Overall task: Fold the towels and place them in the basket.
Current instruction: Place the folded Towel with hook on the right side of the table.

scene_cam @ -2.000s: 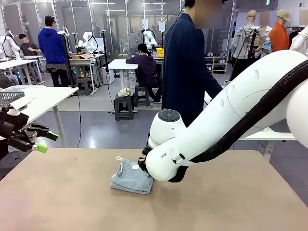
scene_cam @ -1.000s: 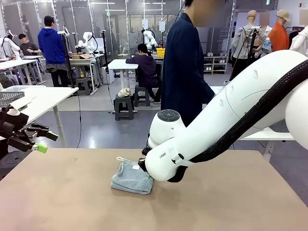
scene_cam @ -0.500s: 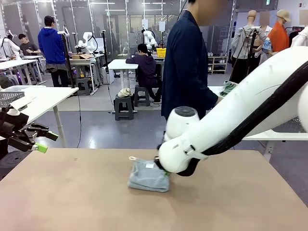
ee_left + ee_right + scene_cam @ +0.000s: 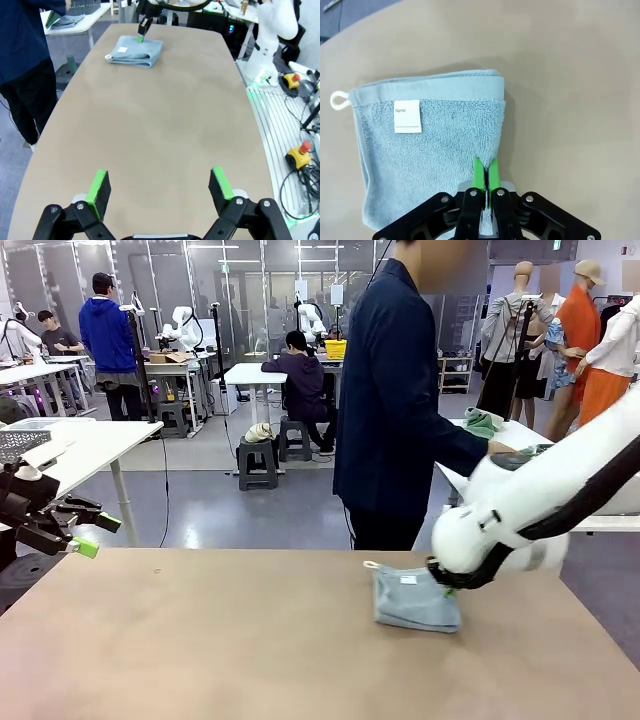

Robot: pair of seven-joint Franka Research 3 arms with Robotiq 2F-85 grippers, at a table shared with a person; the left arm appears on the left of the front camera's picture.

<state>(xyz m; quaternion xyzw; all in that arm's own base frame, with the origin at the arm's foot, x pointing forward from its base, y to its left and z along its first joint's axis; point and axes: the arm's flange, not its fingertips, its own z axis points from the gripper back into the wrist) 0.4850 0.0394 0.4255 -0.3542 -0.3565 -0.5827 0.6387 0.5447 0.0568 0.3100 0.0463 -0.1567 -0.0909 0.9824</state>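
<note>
Pale blue-grey terry towel (image 4: 415, 600) lies folded on the tan bench (image 4: 200, 640), right jaws pinching it, left jaws released; basketing not yet done.

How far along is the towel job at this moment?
Done: the blue-grey towel lies folded into a compact rectangle on the table, label up. In hand: the right pincer is shut on the towel's edge, while the left pincer is open, well apart from it. Left: the towel rests on the table, so placing it in the basket is not yet done.
</note>
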